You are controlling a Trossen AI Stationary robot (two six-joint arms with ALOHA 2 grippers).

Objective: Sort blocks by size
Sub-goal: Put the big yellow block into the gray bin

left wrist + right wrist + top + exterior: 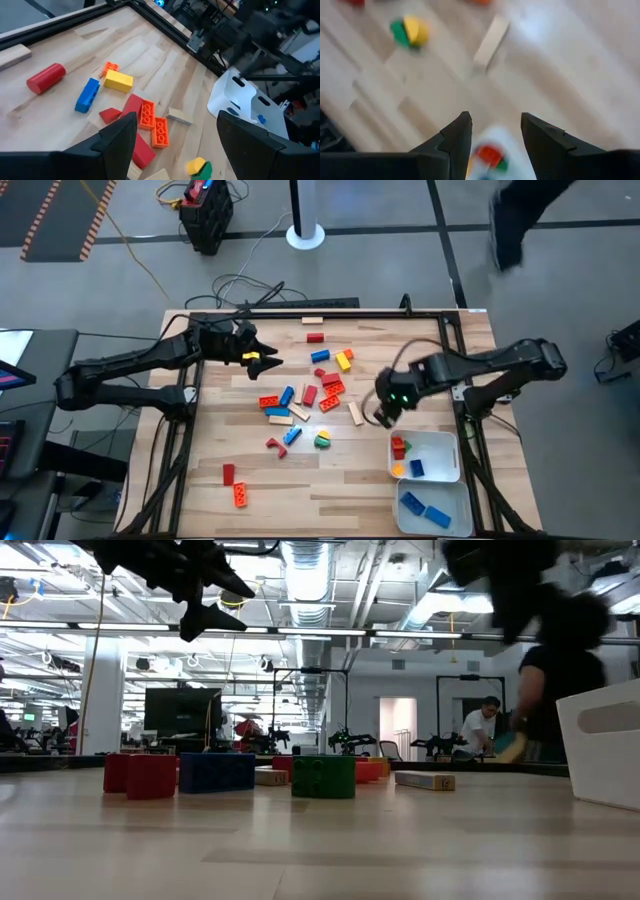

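Two dark jointed arms — black cabling, green light on the right wrist.

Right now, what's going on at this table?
Two arms are sorting blocks into white trays at the table's right. The right gripper hangs open and empty beside the upper tray, which already holds a few small blocks. The left gripper hovers open over the pile's far-left edge. Most blocks are still loose.

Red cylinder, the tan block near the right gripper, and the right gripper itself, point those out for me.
Red cylinder (46, 78), left wrist view, curved side.
Tan block (490, 42), right wrist view, top face.
Right gripper (496, 131), right wrist view, between fingertips.
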